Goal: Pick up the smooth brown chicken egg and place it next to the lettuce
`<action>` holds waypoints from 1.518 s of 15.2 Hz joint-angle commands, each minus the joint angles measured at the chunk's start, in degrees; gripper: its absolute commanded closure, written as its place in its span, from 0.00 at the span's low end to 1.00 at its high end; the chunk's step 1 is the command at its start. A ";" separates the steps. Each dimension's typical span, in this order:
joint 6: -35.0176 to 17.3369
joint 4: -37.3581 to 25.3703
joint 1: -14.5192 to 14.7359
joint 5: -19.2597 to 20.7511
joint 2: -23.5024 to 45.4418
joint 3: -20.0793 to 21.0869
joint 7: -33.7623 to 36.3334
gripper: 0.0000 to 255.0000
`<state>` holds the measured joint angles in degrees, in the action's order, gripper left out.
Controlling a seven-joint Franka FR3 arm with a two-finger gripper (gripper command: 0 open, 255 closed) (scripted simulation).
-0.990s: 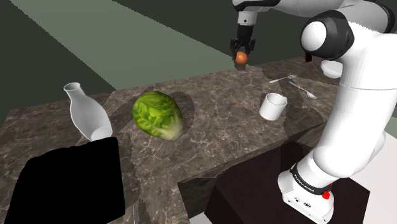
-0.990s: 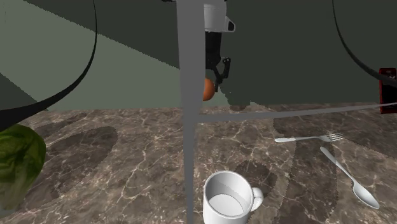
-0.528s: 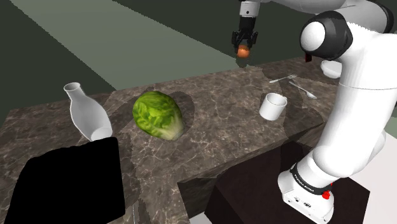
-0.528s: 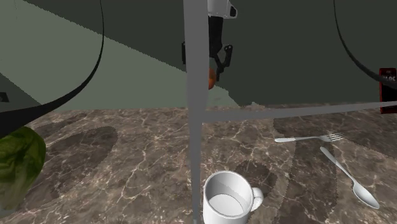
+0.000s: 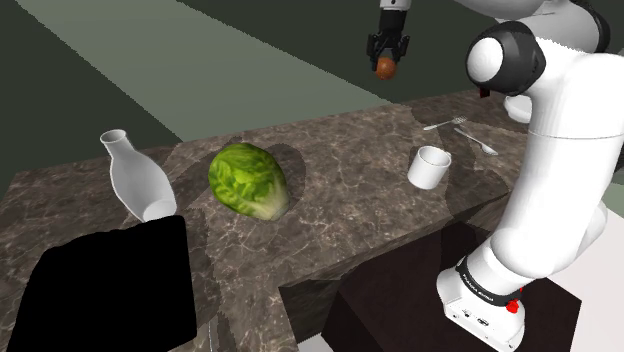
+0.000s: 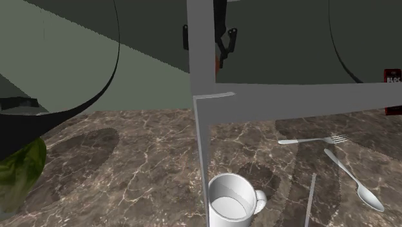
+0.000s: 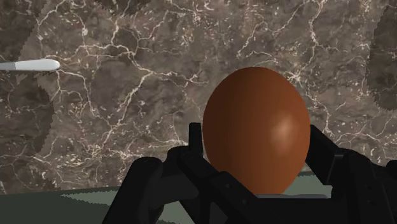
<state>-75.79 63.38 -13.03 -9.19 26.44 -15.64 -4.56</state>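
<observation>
Entry: 1 brown egg [image 7: 256, 127], clasped at its sides by the 2 fingers of the tool [image 5: 386, 62]. Position: well apart from the lettuce [image 5: 248, 180] and much higher. From the tool, the lettuce lies toward the shoulder view's lower left, on the tabletop [image 5: 340, 200].

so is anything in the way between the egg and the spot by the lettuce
Nothing visible. The gripper holds the brown egg high above the veined counter, and the counter from there to the lettuce is bare. The white mug stands to the shoulder view's right of that path.
</observation>
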 commanded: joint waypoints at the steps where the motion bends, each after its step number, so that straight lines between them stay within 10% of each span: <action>1: 2.02 -2.74 -0.36 -0.20 0.73 0.01 0.06 1.00; 4: 4.43 -6.23 -0.84 -0.49 1.80 0.06 0.19 1.00; 12: -4.26 18.31 8.26 2.28 -15.09 2.32 8.97 1.00; 23: -9.72 35.72 16.33 2.17 -28.82 8.87 23.08 1.00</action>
<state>-85.12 97.72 2.61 -6.87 -1.20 -7.47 17.08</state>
